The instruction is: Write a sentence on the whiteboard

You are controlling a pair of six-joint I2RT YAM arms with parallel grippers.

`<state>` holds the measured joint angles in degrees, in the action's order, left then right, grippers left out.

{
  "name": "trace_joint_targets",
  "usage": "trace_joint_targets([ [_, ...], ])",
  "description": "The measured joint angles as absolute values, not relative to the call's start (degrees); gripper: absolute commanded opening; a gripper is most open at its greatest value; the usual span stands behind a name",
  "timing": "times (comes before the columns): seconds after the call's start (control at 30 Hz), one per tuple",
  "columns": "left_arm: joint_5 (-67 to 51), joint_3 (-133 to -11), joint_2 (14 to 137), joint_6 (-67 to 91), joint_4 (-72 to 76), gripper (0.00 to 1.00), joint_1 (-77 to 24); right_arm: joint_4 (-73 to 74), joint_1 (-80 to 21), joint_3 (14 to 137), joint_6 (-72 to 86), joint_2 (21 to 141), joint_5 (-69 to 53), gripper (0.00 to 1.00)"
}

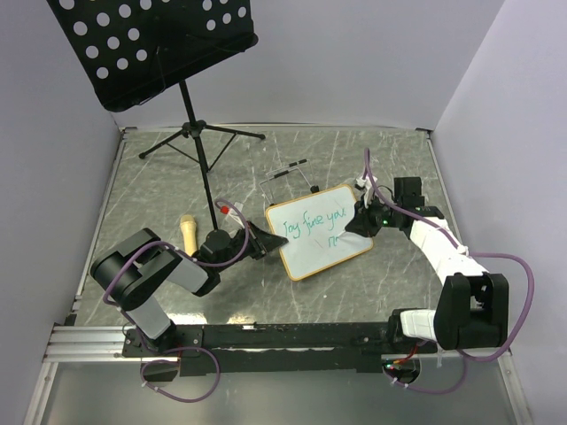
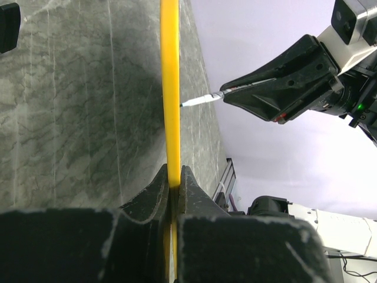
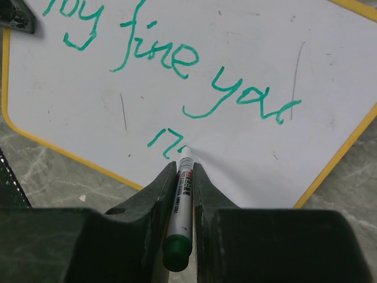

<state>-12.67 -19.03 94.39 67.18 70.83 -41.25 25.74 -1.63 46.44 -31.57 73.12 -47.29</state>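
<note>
The whiteboard [image 1: 321,232] is held tilted above the table, with a tan-yellow frame and green writing "Joy fine you" plus a started mark below. My left gripper [image 1: 268,245] is shut on the board's left edge; in the left wrist view the frame [image 2: 170,88] runs edge-on between the jaws of my left gripper [image 2: 174,177]. My right gripper [image 1: 361,221] is shut on a green-capped marker [image 3: 181,206], tip touching the board [image 3: 247,165] beside the fresh green mark. The right gripper [image 3: 184,171] and marker tip also show in the left wrist view [image 2: 200,101].
A black perforated music stand [image 1: 155,49] on a tripod [image 1: 199,133] stands at the back left. A tan wooden cylinder [image 1: 188,232] lies by the left arm. A thin wire holder [image 1: 288,177] sits behind the board. Walls close in on both sides.
</note>
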Motion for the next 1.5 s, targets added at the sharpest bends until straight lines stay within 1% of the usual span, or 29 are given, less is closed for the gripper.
trace_joint_targets([
  [0.47,-12.6,-19.0,94.4,67.2,70.8,0.01,-41.3,23.8,-1.6,46.5,-29.9,73.1,-45.0,0.0],
  [1.5,-12.6,-19.0,94.4,67.2,70.8,0.01,-41.3,29.2,-0.4,46.9,-34.5,73.4,-47.2,0.0],
])
